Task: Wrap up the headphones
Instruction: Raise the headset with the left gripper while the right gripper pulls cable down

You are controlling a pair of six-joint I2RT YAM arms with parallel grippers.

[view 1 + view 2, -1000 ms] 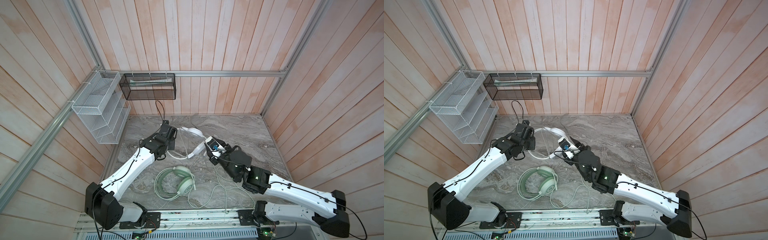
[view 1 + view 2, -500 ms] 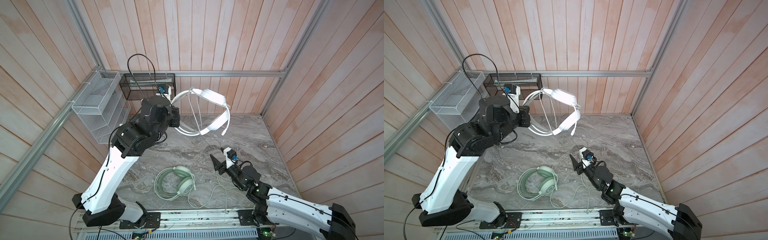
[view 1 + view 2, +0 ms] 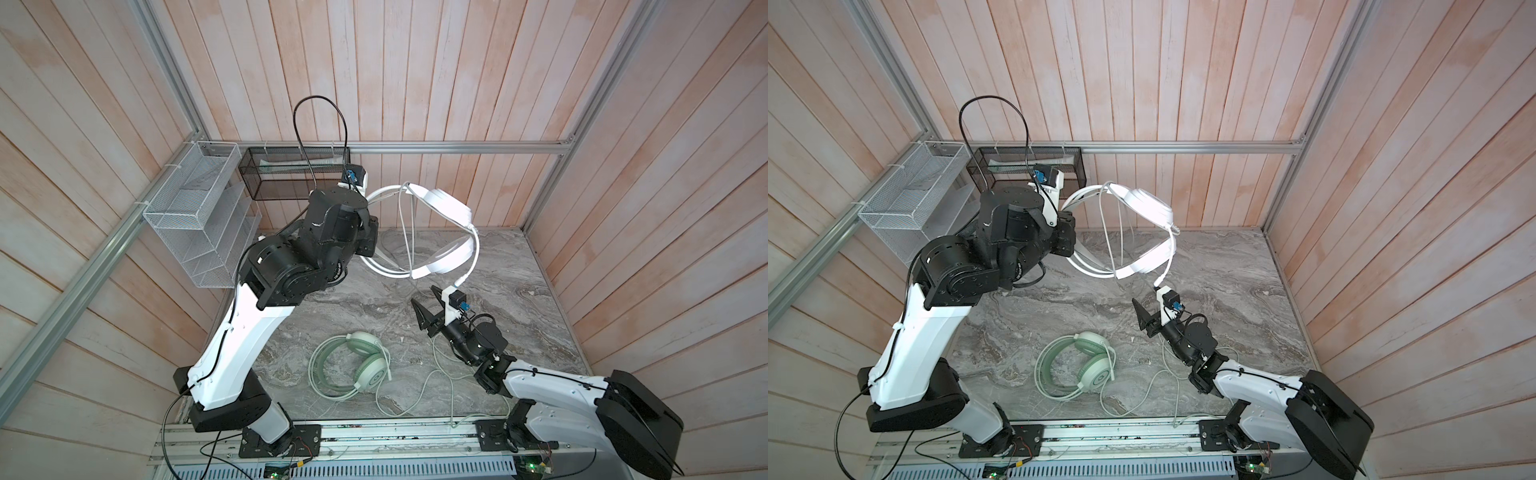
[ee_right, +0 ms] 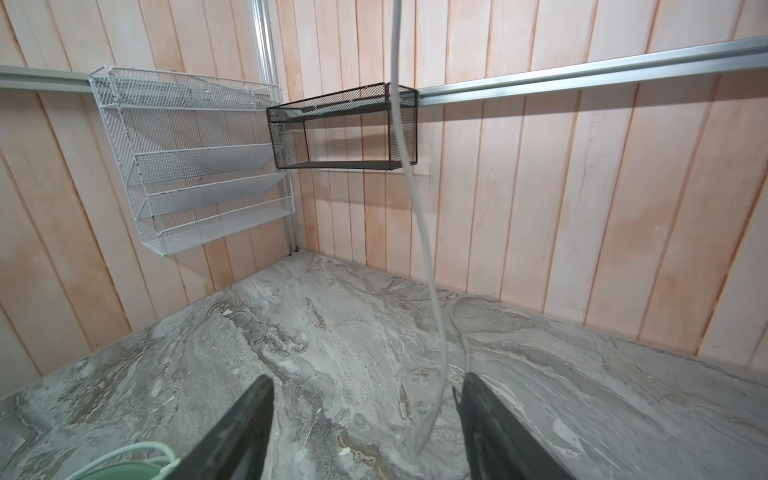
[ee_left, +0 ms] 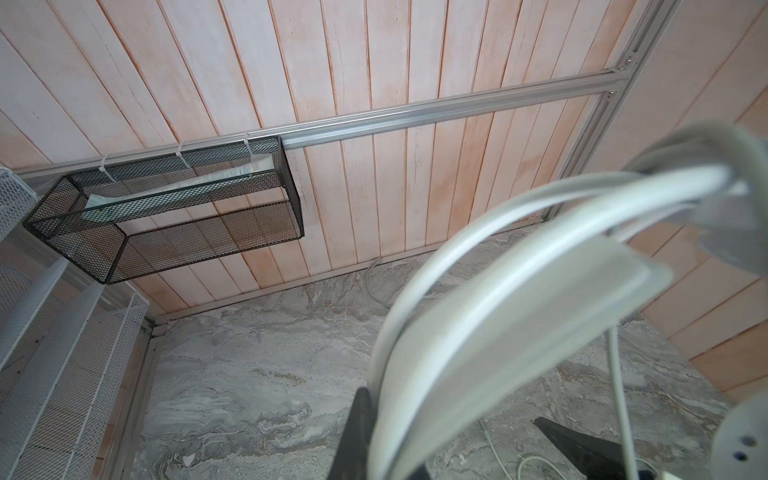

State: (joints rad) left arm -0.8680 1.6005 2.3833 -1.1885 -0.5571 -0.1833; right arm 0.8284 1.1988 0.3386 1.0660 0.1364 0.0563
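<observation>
my left claw (image 3: 371, 239) is clamped on the headband of the white headset (image 3: 449, 205), holding it up in the air well above the table (image 3: 519, 282), toward the back, just in front of the black mesh basket (image 3: 282, 178) on the rear wall. both earcups stick out to the right of the claw, w/ loops of its white cable (image 3: 409, 232) draped over the band & dropping to the table. my right claw (image 3: 428, 301) sits low, just under the headset, jaws spread apart & gripping nothing. in the right wrist view the white cable dangles btwn the fingers; can't tell if it touches one. the mint green headset (image 3: 365, 361) lies flat on the table nr the front edge, btwn my two arms, its thin cable trailing toward the right arm's base.
</observation>
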